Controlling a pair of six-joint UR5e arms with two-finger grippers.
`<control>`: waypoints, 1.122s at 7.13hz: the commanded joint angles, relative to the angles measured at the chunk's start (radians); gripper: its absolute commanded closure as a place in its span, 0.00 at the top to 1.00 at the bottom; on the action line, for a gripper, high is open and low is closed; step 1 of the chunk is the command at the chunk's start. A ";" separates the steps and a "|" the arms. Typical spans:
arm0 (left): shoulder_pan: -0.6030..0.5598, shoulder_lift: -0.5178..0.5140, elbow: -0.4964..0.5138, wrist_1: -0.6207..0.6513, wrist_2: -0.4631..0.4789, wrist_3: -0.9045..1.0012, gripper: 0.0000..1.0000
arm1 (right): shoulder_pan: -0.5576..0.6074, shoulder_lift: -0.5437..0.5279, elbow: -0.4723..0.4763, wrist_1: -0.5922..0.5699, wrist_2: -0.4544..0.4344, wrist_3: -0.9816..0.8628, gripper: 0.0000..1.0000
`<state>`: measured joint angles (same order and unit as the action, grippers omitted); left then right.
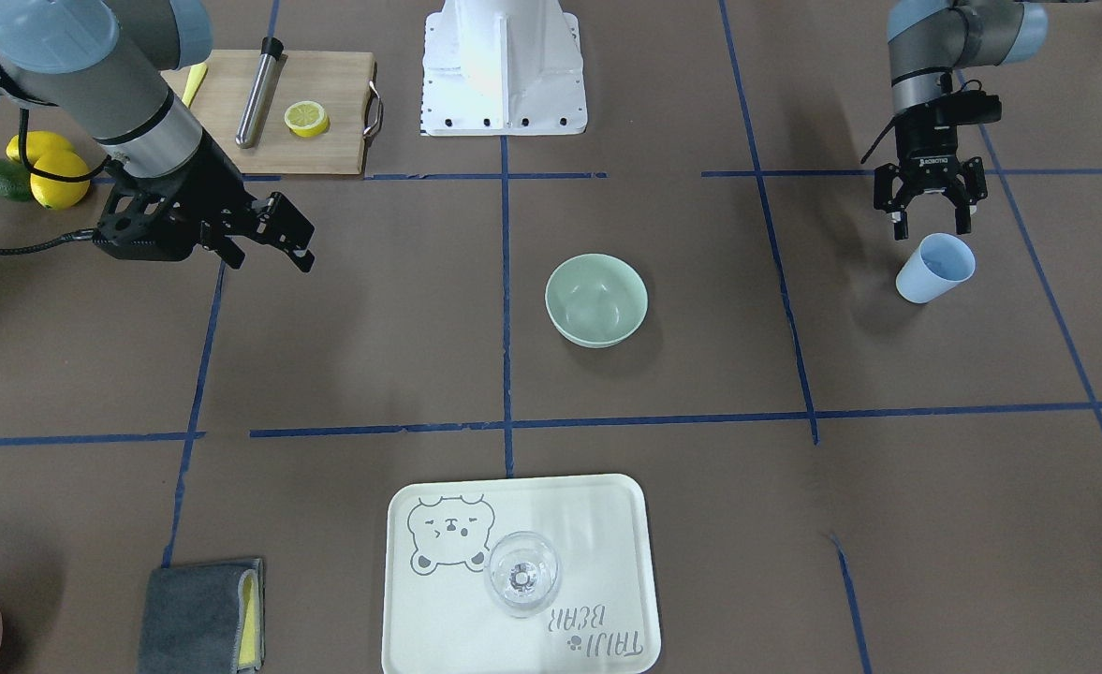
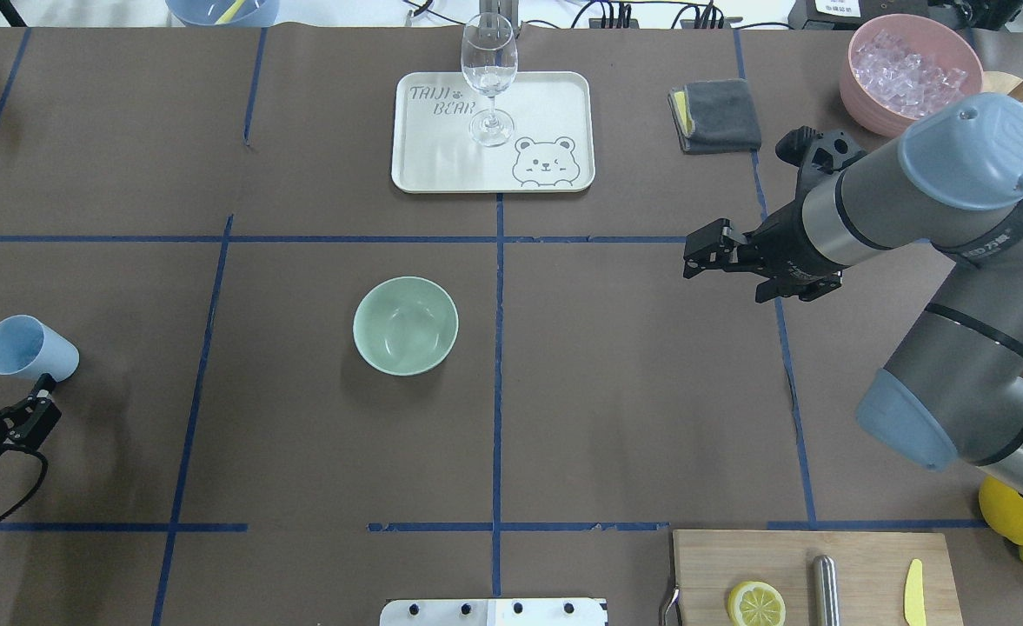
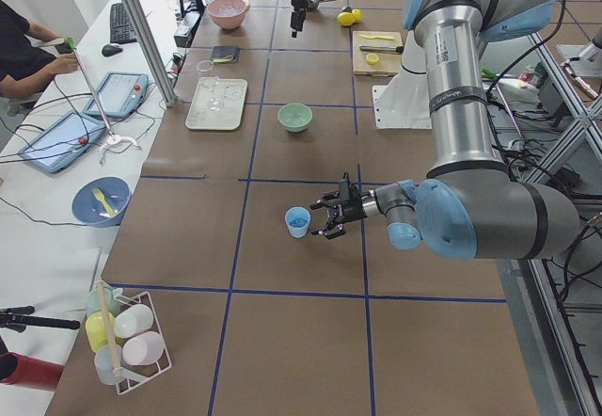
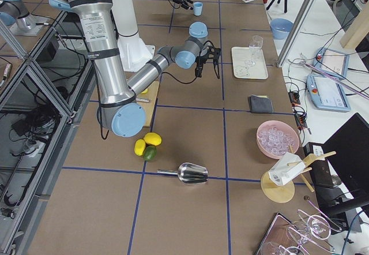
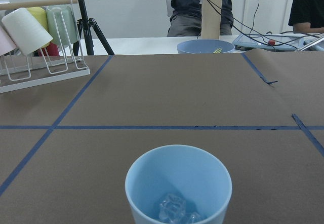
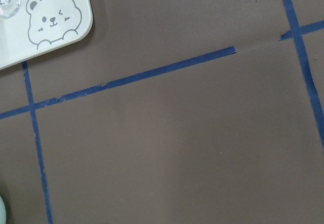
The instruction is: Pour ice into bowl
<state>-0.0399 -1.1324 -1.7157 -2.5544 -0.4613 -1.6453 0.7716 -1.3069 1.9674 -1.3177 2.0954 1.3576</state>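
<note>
The pale mint-green bowl (image 2: 405, 325) stands empty near the table's middle and also shows in the front view (image 1: 596, 300). A light blue cup (image 2: 29, 348) stands at the robot's left; the left wrist view shows it (image 5: 178, 186) holding a few clear ice cubes (image 5: 174, 208). My left gripper (image 2: 5, 396) is open just behind the cup, not touching it; it also shows in the front view (image 1: 931, 227). My right gripper (image 2: 700, 252) is open and empty, hovering above the table to the right of the bowl.
A cream tray (image 2: 554, 113) with a wine glass (image 2: 488, 69) lies at the far side. A grey cloth (image 2: 720, 115) and a pink container (image 2: 859, 96) of ice are at far right. A cutting board (image 2: 859, 556), lemons (image 2: 1011, 513) and a metal scoop (image 4: 193, 173) are near the right arm.
</note>
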 commanded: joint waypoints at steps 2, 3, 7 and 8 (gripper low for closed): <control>0.000 -0.041 0.042 -0.001 0.038 -0.004 1.00 | 0.000 0.000 0.001 -0.005 0.000 0.000 1.00; 0.000 -0.047 0.059 -0.001 0.038 -0.004 1.00 | 0.000 0.000 0.001 -0.006 0.000 0.000 1.00; -0.001 -0.112 0.148 -0.006 0.039 -0.004 1.00 | 0.002 -0.002 0.004 -0.008 0.000 0.000 1.00; -0.001 -0.115 0.146 -0.006 0.039 -0.004 1.00 | 0.002 -0.002 0.004 -0.008 0.000 0.000 1.00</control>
<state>-0.0409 -1.2433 -1.5706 -2.5600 -0.4220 -1.6490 0.7731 -1.3085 1.9706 -1.3253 2.0954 1.3576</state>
